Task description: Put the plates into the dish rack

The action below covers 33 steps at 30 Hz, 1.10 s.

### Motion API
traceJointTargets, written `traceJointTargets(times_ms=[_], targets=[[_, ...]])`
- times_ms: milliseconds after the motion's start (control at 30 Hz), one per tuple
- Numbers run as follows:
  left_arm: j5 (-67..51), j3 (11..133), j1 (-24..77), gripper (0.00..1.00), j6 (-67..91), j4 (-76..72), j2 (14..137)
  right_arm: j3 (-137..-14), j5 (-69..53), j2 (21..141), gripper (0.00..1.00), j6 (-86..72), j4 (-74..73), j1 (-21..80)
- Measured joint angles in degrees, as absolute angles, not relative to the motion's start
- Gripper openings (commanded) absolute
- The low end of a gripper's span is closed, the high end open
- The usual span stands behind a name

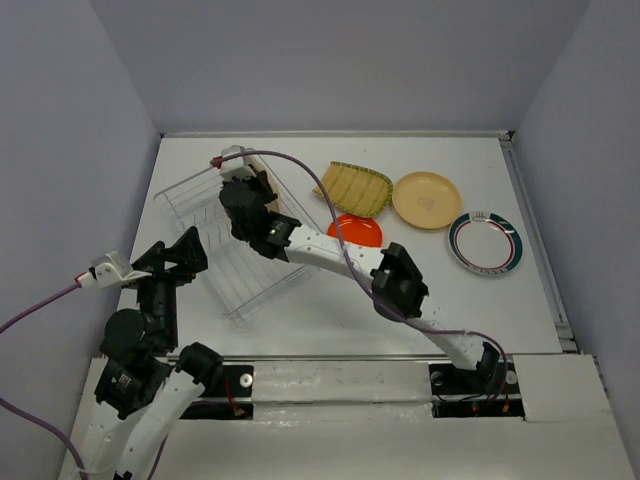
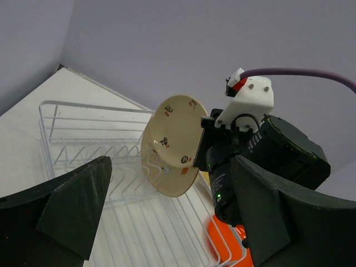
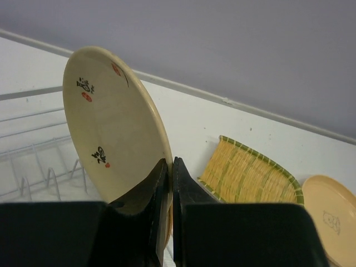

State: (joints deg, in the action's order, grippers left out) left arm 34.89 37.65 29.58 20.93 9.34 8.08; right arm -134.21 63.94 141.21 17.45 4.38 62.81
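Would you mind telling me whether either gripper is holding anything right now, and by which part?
The right gripper pinches the cream plate by its rim, upright over the dish rack. The left gripper is open and holds nothing.

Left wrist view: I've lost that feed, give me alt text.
The right pincer grips a cream plate with a branch design by its rim, holding it on edge over the wire dish rack. The left pincer frames the foreground, its dark fingers open and empty; an orange-red plate shows at lower right.
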Motion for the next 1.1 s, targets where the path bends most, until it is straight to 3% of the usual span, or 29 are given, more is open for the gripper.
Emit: traceJointTargets(times_ms=[300,733,767,800,900,1100], targets=[[34.72,37.65,29.67,0.99,20.93,9.32,8.01,-134.21,67.77,145.53,0.07,31.46,20.29,63.61],[34.50,37.65,29.67,0.99,20.93,9.32,8.01,-133.40,69.41,149.64,0.07,32.32,21.15,65.17],[34.50,37.65,29.67,0.99,20.93,9.32,8.01,-133.40,69.14,149.64,0.13,31.20,20.49,65.25],[34.46,37.65,29.67,0.99,20.93,9.32,8.01,-133.40,68.71,149.62,0.28,29.74,19.18,65.30],[34.28,37.65,29.67,0.99,20.93,9.32,8.01,-133.27,65.21,149.12,0.51,21.87,11.22,65.34],[34.06,37.65,29.69,0.99,20.93,9.32,8.01,-125.34,53.71,139.72,0.52,2.61,-4.05,64.93]])
